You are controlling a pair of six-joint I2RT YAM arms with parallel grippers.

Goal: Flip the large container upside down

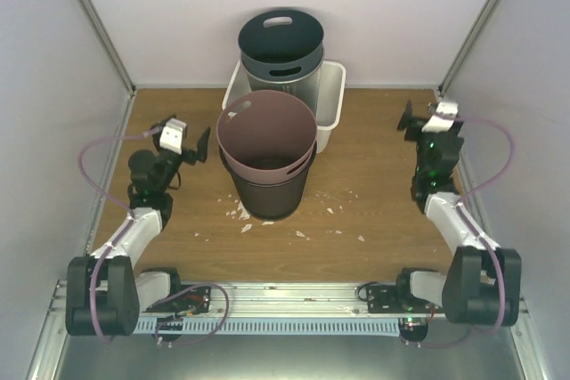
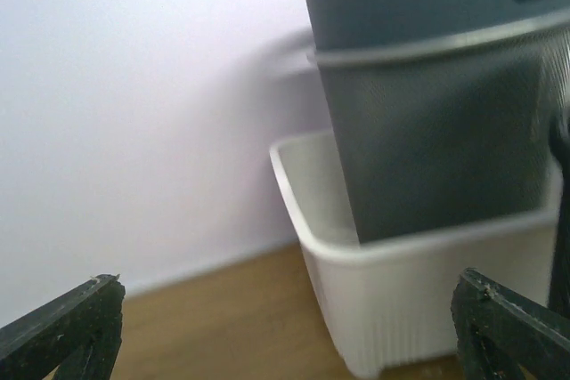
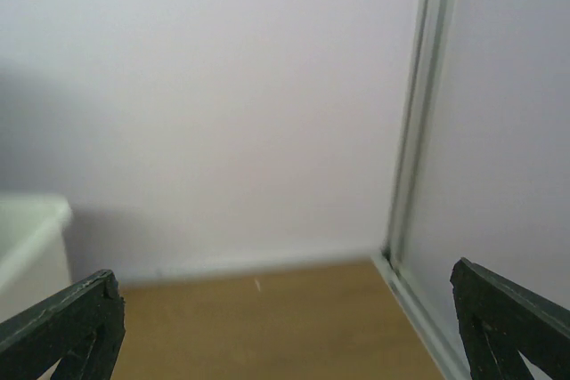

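White scraps [image 1: 246, 228] on the table [image 1: 374, 186], pink bin [image 1: 267, 126] upright mid-table, nested in a dark bin [image 1: 267, 199], left gripper [image 1: 194, 149] beside it, jaws spread, right gripper [image 1: 411, 124] well apart, jaws spread, grey bin [image 1: 280, 38] standing in white tub [image 1: 335, 86] at the back.

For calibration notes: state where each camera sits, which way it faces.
Top external: above, behind the arms, looking down on the table; both arms, left gripper, right gripper show.
Left wrist: on left arm, facing grey bin in white tub; own fingertips show.
Right wrist: on right arm, facing back corner; own fingertips show.
Shared: top and left wrist both show the grey bin.
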